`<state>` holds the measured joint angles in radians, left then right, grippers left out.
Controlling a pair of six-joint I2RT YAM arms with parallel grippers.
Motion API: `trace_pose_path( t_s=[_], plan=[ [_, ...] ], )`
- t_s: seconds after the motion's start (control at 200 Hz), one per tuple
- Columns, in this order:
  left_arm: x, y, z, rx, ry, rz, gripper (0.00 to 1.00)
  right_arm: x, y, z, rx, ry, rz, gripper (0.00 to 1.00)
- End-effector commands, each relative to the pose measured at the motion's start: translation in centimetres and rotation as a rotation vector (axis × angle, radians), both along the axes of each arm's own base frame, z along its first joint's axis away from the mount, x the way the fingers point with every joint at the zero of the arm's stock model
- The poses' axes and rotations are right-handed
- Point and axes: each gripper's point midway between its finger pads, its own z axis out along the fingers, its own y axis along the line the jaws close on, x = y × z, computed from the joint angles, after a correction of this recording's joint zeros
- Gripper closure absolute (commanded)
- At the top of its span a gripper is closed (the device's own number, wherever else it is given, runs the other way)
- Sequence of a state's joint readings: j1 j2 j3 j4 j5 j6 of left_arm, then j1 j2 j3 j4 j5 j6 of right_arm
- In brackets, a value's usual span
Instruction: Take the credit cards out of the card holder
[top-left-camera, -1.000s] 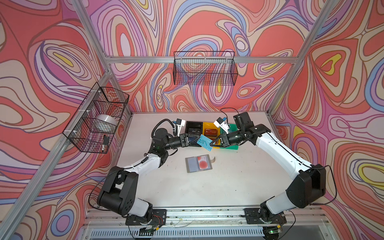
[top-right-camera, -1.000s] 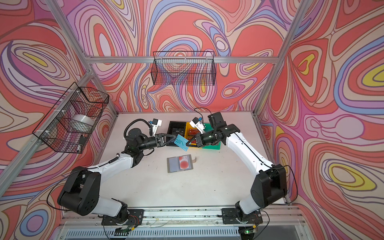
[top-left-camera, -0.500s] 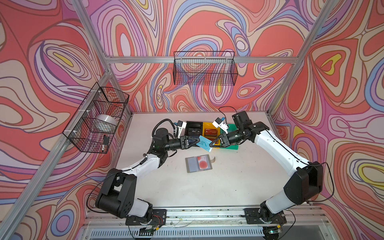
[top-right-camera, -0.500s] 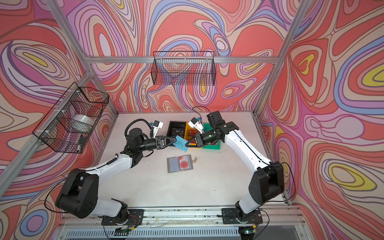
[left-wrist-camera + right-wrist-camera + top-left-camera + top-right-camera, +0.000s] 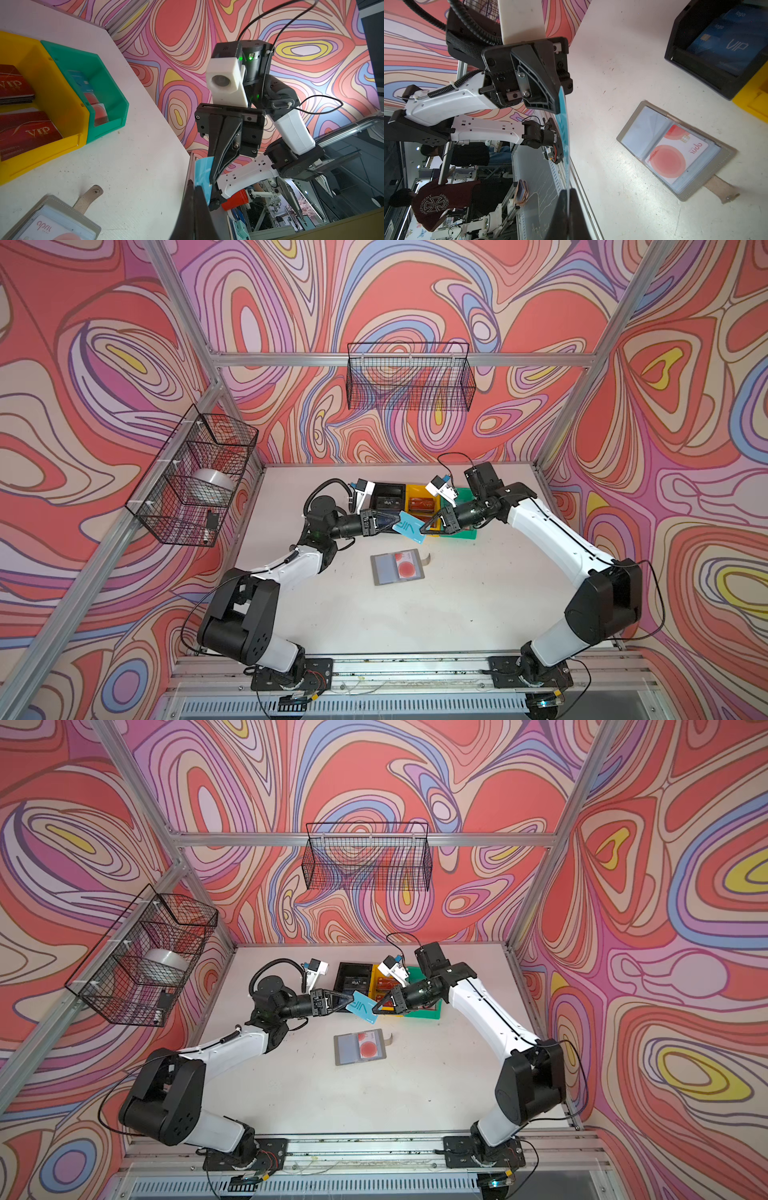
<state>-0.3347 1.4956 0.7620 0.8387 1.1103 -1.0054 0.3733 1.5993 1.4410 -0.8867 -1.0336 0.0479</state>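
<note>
Since a second ago: the left gripper (image 5: 394,524) has closed its jaws, which stood apart then, onto the near end of the light blue card (image 5: 409,527). The arms have barely shifted.

- Card: marked "VIP", held in the air at frame centre in both top views (image 5: 362,1007), tilted, lower corner toward the card holder (image 5: 397,566), clear of it.
- Right gripper (image 5: 424,526): jaws shut on the card's opposite end. The left wrist view shows that grip from the side (image 5: 204,172). The right wrist view shows the card edge-on (image 5: 563,133), running up to the clamped left jaws.
- So both grippers pinch one card. Judged: a hand-over from right to left, release pending.
- Holder: open flat on the table (image 5: 457,614), below centre. A white card with red circles (image 5: 675,153) sits in one sleeve, so the task is not finished.
- Behind, upper centre: black bin (image 5: 390,488), yellow bin (image 5: 415,490), green bin (image 5: 465,534), all with cards in them.

To do it well:
- Keep the left arm still while the right jaws open.
- Open them wide before retreating, and back out along the card's own plane so it does not twist.
- The left grip covers only an end strip, and the plastic is likely slick. Move slowly afterwards.
</note>
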Motion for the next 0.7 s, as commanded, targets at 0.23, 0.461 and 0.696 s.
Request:
trace_pose_path(
  t_s=[0.23,0.461,0.696],
  plan=[
    [-0.36,0.15,0.48,0.033,-0.032,0.028,1.00,0.00,0.40,2.16,0.066,-0.075,0.012,0.85],
    [-0.45,0.32,0.24,0.021,-0.026,0.041,1.00,-0.02,0.39,2.00,0.069,-0.073,0.004,0.94],
    [-0.02,0.42,0.16,0.015,-0.014,0.071,1.00,-0.21,0.27,2.14,0.079,-0.073,0.013,0.87]
  ],
)
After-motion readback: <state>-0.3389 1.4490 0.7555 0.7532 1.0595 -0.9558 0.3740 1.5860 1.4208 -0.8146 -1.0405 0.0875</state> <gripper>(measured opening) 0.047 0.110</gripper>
